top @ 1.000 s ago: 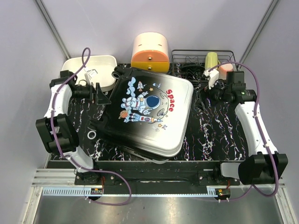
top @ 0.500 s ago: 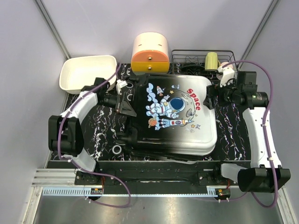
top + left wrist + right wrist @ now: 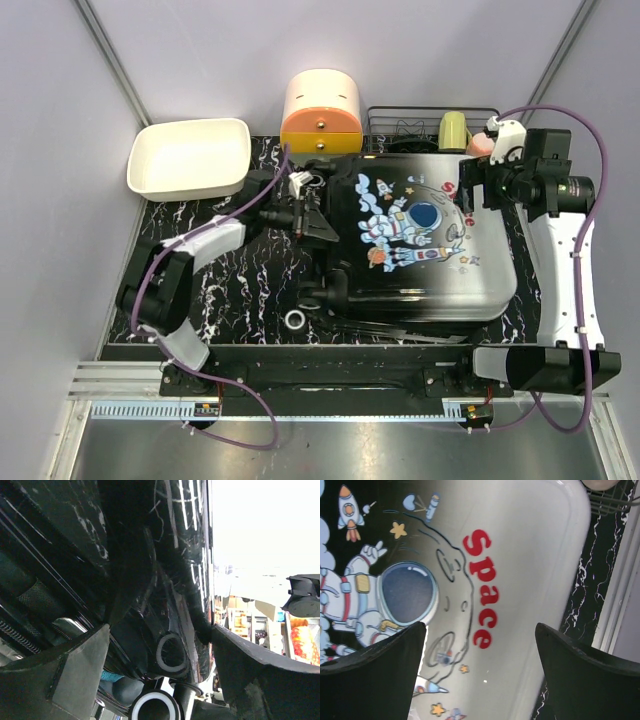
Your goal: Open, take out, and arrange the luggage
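Hard-shell, white-to-black: the luggage [image 3: 425, 245] lies flat on the table [image 3: 235, 285], astronaut side up, right of centre, its far edge just beside the wire rack [image 3: 400, 122]. Top view: the lid looks slightly ajar, so by my read the opening's begun. Opening it fully, taking out and arranging are all to come. Count here: 1 luggage, 1 white tray [image 3: 188, 158] far left, 1 cream-and-orange box [image 3: 321, 110] at the back, 1 rack w/ a green cup [image 3: 452, 130] in it, 2 arms. The left fingers [image 3: 325, 230] sit at the case's left end, the right fingers [image 3: 472, 192] at its far right corner. Left wrist view: left fingers spread wide either side of the dark shell edge, not clamped on anything I can see. 2 pale rings [image 3: 172, 652] show low between them, prob. wheels. Right wrist view: right fingers fully apart, holding nothing, hovering over the pale part of the shell w/ the red "Space" lettering [image 3: 481, 592]. 1 astronaut [image 3: 395, 600] in frame, plus 1 strip of table down the right edge.
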`<state>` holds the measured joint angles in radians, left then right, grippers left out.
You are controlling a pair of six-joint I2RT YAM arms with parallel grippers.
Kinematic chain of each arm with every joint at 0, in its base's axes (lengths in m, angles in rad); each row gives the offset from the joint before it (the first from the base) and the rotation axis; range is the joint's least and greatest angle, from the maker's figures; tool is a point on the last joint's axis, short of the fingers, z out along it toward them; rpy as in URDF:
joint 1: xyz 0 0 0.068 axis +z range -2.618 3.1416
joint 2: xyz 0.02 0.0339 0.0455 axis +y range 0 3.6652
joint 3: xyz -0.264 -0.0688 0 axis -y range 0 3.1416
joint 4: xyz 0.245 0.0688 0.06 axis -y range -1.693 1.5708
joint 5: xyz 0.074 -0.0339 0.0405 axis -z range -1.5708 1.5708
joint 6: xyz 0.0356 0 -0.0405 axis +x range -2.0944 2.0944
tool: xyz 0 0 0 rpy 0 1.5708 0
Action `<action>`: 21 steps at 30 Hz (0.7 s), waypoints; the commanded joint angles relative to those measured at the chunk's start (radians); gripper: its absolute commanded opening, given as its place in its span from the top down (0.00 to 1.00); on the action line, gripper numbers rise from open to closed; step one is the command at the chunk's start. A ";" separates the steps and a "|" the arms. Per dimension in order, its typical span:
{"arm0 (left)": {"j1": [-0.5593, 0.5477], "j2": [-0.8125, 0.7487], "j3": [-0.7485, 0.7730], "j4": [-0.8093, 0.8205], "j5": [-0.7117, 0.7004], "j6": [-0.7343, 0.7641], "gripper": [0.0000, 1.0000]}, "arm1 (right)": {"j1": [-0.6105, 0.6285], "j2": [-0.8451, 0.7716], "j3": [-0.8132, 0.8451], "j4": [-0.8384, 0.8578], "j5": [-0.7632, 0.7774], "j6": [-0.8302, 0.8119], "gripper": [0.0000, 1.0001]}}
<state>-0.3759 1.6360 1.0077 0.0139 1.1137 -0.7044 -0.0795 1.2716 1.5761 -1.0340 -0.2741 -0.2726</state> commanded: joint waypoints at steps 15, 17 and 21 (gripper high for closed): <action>-0.158 0.070 0.218 0.179 -0.193 0.099 0.07 | -0.109 0.121 0.213 -0.264 -0.289 0.116 0.00; -0.133 -0.033 0.213 -0.076 -0.143 0.369 0.04 | -0.109 0.080 0.190 -0.282 -0.339 0.099 0.00; -0.110 -0.201 0.172 -0.514 -0.138 0.931 0.02 | -0.109 -0.014 0.119 -0.290 -0.401 0.082 0.00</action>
<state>-0.5087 1.6207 1.1732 -0.0978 0.9474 -0.3691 -0.1902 1.3731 1.7256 -1.2808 -0.5510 -0.1680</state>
